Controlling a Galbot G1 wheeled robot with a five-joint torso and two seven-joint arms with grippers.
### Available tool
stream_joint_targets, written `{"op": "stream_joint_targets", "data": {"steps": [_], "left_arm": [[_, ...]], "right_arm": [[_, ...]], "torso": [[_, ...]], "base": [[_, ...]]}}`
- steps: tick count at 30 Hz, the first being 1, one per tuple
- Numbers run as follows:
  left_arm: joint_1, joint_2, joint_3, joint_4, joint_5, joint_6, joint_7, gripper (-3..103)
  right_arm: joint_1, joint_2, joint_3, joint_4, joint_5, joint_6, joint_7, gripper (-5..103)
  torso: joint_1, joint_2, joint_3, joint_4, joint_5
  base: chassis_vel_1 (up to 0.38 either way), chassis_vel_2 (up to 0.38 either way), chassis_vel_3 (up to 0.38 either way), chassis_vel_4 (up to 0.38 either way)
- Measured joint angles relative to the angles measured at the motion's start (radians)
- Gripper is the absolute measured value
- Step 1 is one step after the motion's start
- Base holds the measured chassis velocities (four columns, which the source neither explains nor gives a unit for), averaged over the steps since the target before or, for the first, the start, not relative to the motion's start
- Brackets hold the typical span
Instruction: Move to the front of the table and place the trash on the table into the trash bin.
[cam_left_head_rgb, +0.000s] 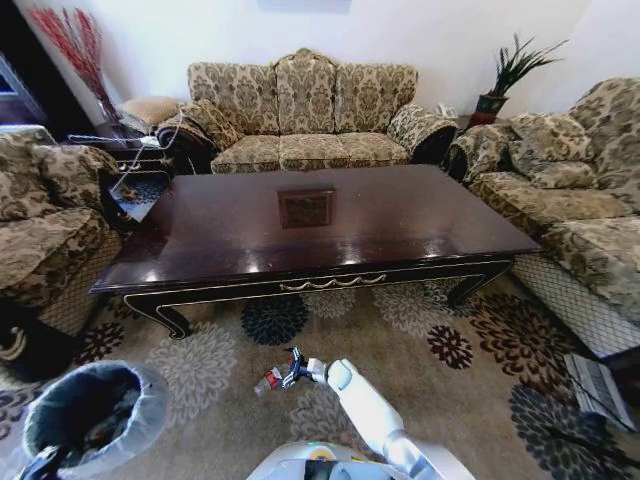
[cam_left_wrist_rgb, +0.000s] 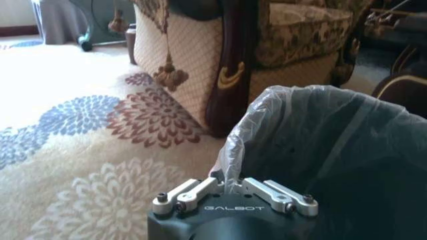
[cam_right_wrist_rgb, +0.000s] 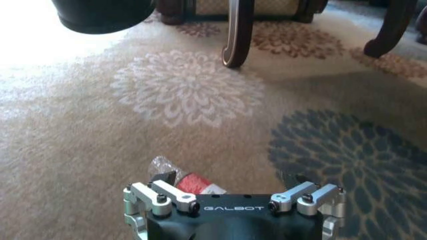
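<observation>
My right gripper (cam_left_head_rgb: 291, 371) hangs low over the rug in front of the table (cam_left_head_rgb: 400, 215). It is open at the trash, a clear plastic bottle (cam_left_head_rgb: 270, 381) with a red label (cam_right_wrist_rgb: 197, 184) that lies crosswise at its jaws. The trash bin (cam_left_head_rgb: 95, 410) stands at the lower left on the rug, dark and lined with a translucent bag (cam_left_wrist_rgb: 320, 130). At the bin's near rim my left gripper (cam_left_head_rgb: 45, 462) is shut on the folded edge of the bag (cam_left_wrist_rgb: 230, 167). The glossy tabletop looks bare.
A patterned sofa (cam_left_head_rgb: 305, 110) stands behind the table and armchairs flank it on the left (cam_left_head_rgb: 45, 225) and right (cam_left_head_rgb: 580, 200). A floral rug (cam_left_head_rgb: 440, 350) covers the floor. A curved table leg (cam_right_wrist_rgb: 237, 35) rises ahead of the right gripper.
</observation>
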Motion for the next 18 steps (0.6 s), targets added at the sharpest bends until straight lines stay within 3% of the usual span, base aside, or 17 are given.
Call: {"op": "stream_joint_targets", "data": {"steps": [9,18], "left_arm": [[-0.003,0.019,0.04,0.001,0.04,-0.006,0.002,2],[0.014,0.031,0.099,-0.077,0.075,0.032,0.005,2]], "right_arm": [[0.085,0.003,-0.015,-0.16,-0.046,0.011,0.001,100],[0.107,0.002,-0.043,-0.231,-0.067,-0.008,0.078,100]], "torso": [[0.0,0.0,0.001,-0.0004,0.0002],[0.0,0.001,0.001,-0.0005,0.0002]], "base": [[0.0,0.0,0.0,0.0],[0.0,0.0,0.0,0.0]]}}
